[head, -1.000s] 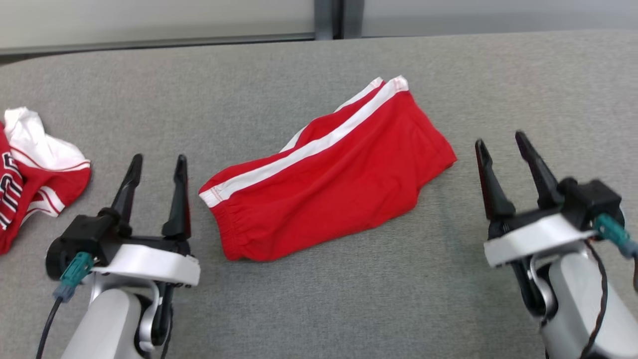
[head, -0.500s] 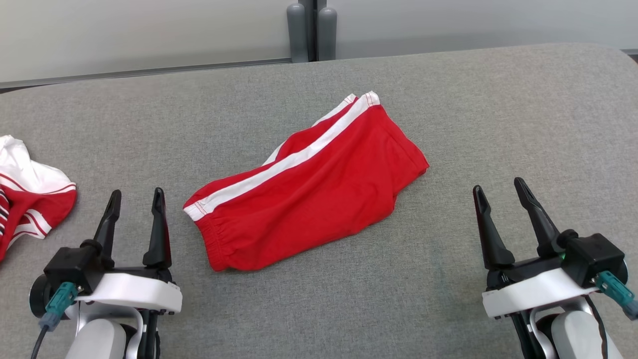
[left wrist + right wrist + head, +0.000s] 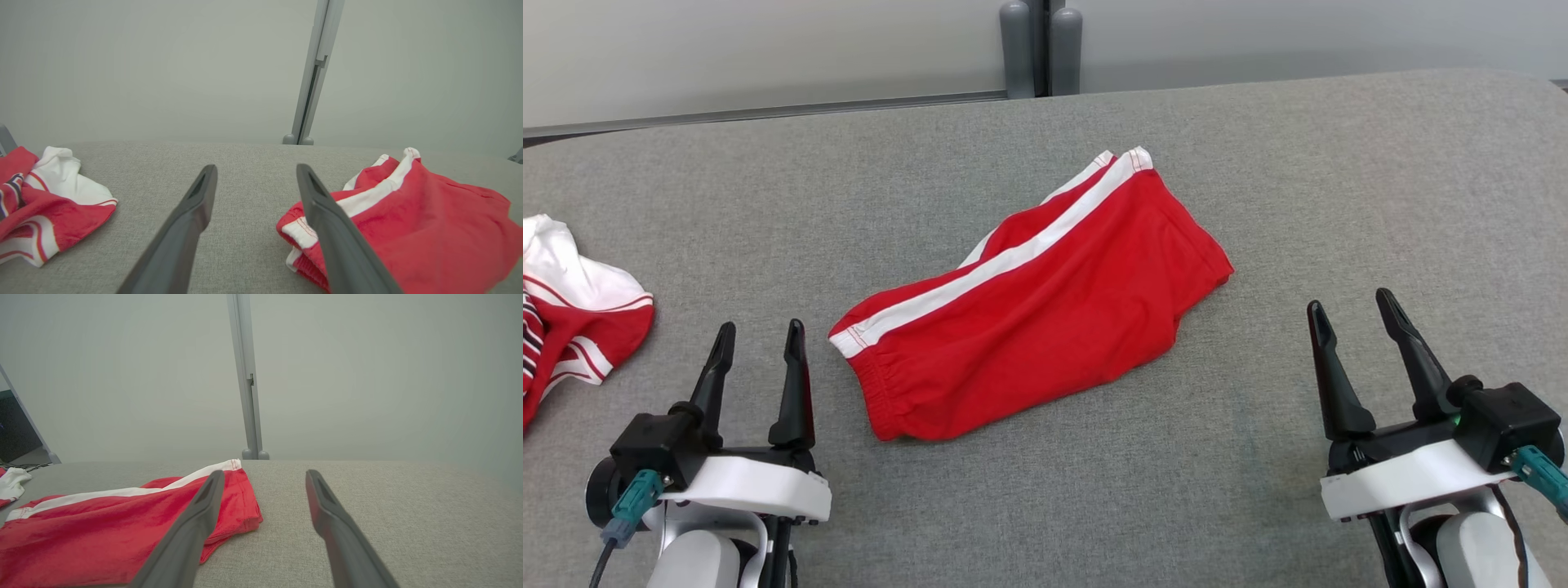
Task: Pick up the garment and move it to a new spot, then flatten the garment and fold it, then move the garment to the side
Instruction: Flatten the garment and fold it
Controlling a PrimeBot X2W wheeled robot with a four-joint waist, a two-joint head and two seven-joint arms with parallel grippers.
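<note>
- Head view: the red garment lies mid-surface, apparently folded, between the left end effector and the right end effector. Both have fingers apart and are empty.
- Left wrist view: the waistband sits just beside one finger, ungrasped.
- Right wrist view: the hem lies near one finger; the move to the side likely remains.

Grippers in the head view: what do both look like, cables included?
Left gripper and right gripper match: two long tapered black fingers on a black base, white wrist shell, pale grey forearm, teal connector with a dark cable.

red-white jersey — crumpled, far left | grey post — behind grey tabletop
</note>
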